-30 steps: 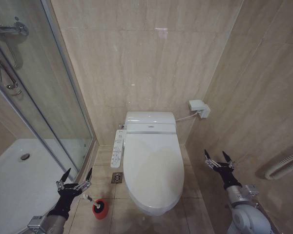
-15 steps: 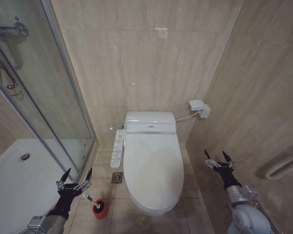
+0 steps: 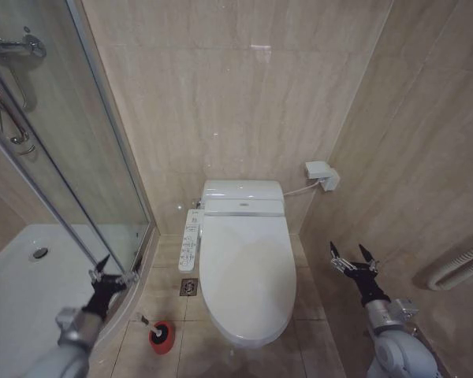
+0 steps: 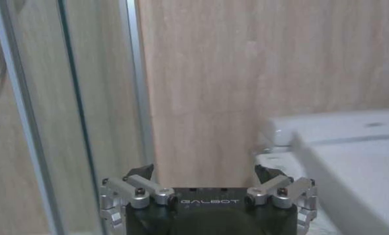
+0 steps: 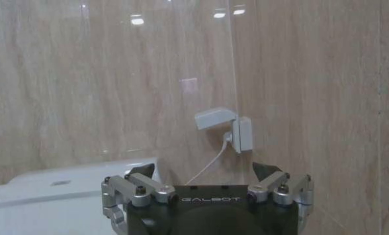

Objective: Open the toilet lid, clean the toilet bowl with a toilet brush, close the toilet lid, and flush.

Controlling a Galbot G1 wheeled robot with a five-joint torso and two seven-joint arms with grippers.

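The toilet lid (image 3: pixel 246 268) is a glossy white oval lying shut over the toilet, so the toilet bowl is hidden beneath it. The lid (image 4: pixel 351 166) also appears in the left wrist view. The toilet brush (image 3: pixel 159 334) stands on the floor left of the toilet, its thin handle rising from a small red holder. My left gripper (image 3: pixel 113 272) hangs open above and left of the brush, close to the shower door frame, with nothing between its fingers (image 4: pixel 204 170). My right gripper (image 3: pixel 352 260) is open and empty to the right of the toilet, near the side wall (image 5: pixel 204 170).
A white bidet control strip (image 3: pixel 191 239) runs along the toilet's left side, with a floor drain (image 3: pixel 188 287) below it. The glass shower door (image 3: pixel 79 165) and white shower tray (image 3: pixel 31 291) are on the left. A wall box (image 3: pixel 322 175) with a cable sits right of the tank.
My left arm has swung left, away from the brush and toward the shower door. The right arm and the toilet are unchanged.
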